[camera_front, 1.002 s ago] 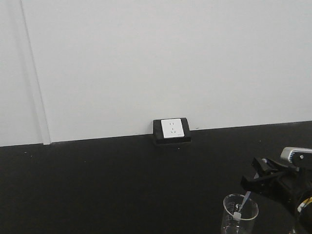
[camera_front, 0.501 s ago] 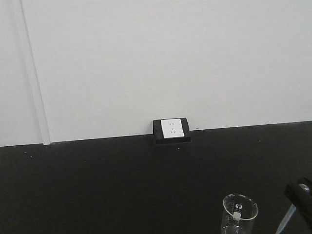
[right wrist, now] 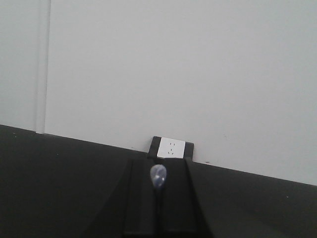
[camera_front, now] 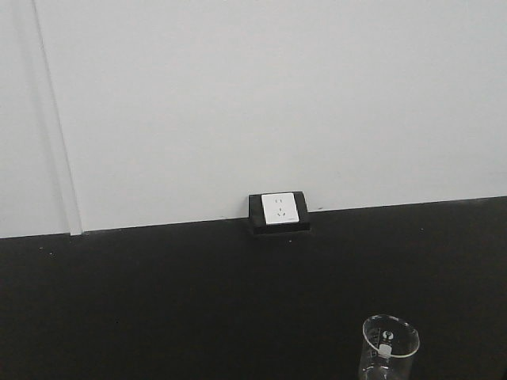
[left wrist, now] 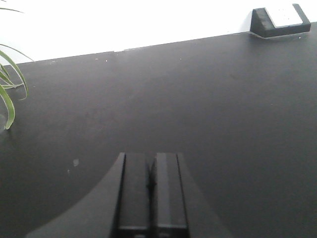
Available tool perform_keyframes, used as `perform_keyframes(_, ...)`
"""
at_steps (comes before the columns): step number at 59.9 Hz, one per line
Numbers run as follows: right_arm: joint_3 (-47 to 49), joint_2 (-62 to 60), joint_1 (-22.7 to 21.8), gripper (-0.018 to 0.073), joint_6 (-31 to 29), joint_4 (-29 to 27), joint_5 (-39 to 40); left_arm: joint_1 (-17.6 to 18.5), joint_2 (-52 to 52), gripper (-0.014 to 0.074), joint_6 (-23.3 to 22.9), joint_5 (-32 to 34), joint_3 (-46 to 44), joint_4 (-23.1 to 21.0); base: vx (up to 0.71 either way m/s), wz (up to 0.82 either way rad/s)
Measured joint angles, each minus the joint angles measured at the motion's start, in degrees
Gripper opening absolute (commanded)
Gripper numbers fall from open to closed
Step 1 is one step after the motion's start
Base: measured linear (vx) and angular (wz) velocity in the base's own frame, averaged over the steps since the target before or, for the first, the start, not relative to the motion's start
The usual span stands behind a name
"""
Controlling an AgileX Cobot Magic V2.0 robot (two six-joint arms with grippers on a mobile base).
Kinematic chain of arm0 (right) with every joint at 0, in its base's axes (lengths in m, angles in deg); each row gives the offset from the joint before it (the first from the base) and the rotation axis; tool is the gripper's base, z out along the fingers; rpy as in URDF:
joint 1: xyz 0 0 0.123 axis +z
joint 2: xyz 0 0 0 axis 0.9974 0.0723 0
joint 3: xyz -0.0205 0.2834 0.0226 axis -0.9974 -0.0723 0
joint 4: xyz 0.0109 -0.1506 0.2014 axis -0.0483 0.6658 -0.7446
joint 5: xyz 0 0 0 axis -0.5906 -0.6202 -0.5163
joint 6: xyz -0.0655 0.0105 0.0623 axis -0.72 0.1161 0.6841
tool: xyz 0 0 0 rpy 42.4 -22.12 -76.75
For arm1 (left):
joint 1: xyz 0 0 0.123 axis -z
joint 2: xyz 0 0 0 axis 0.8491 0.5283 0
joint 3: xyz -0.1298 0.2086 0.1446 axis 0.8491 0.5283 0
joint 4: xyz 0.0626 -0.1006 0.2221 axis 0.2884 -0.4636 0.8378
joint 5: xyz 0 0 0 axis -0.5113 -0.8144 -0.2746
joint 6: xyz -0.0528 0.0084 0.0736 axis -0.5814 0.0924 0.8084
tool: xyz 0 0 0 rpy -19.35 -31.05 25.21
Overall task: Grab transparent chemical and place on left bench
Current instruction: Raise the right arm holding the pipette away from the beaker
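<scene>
Two pincers: one in each wrist view, both closed.
Left pincer [left wrist: 150,161]: fingers pressed together with nothing between them, held over a bare stretch of the black desk [left wrist: 223,109].
Right pincer [right wrist: 158,168]: clamped on the dropper and pointing toward the wall.
Dropper [right wrist: 158,177]: whitish and see-through. Its rounded end stands up between the right pincer's fingers [right wrist: 141,198], which hide the rest of it.
Beaker [camera_front: 390,348]: clear glass, upright on the desk at the lower right of the front view, cut off by the bottom edge. It shows a small white mark, and I cannot tell whether that is on the glass or inside.
Socket [camera_front: 281,210]: white, in a black housing at the desk's back edge, against the white wall [camera_front: 238,95].
Plant [left wrist: 7,94]: green leaves at the left edge of the left wrist view, well apart from the left pincer.
</scene>
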Motion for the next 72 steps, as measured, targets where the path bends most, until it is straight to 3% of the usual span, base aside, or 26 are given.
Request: perform_keyframes(72,-0.08,-0.06,0.00,-0.0003,0.00,0.04,-0.23,0.00,0.00,-0.0003,0.00,0.00,0.00,0.00,-0.04,-0.03)
